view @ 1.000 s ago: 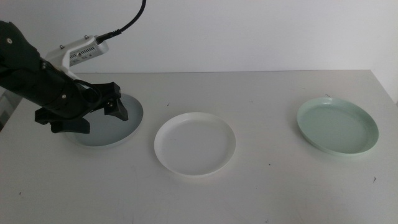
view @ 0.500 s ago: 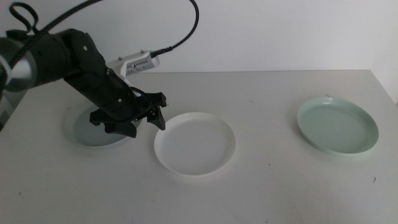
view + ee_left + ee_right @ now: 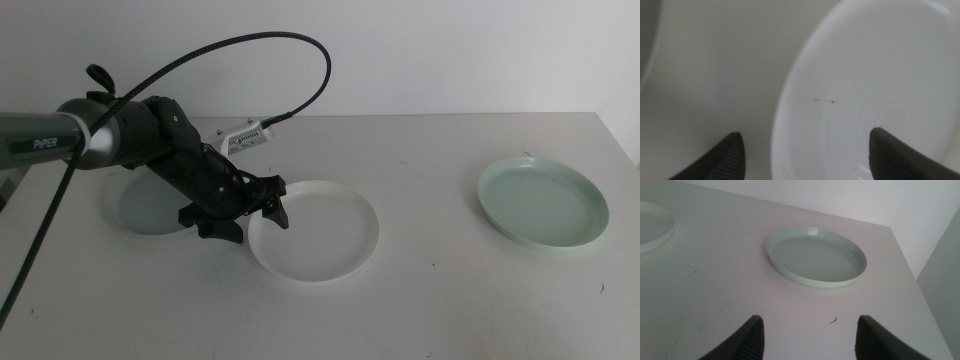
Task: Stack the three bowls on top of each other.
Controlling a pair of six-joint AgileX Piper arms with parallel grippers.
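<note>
Three bowls lie apart on the white table: the grey-blue bowl (image 3: 145, 208) at the left, the white bowl (image 3: 318, 230) in the middle, the mint green bowl (image 3: 543, 202) at the right. My left gripper (image 3: 251, 222) is open over the white bowl's left rim. In the left wrist view its jaws (image 3: 807, 150) stand one on either side of that rim of the white bowl (image 3: 880, 75), gripping nothing. My right gripper (image 3: 810, 337) is open and empty over bare table, a short way from the mint green bowl (image 3: 815, 255). It is out of the middle view.
The left arm's black cable (image 3: 290, 60) arcs above the table behind the bowls. The table's right edge (image 3: 618, 135) runs close past the mint green bowl. A white wall backs the table.
The left arm has swung right, from over the grey-blue bowl to the white bowl's left rim, still open. The grey-blue bowl still lies partly under the arm. The bowls have not moved.
</note>
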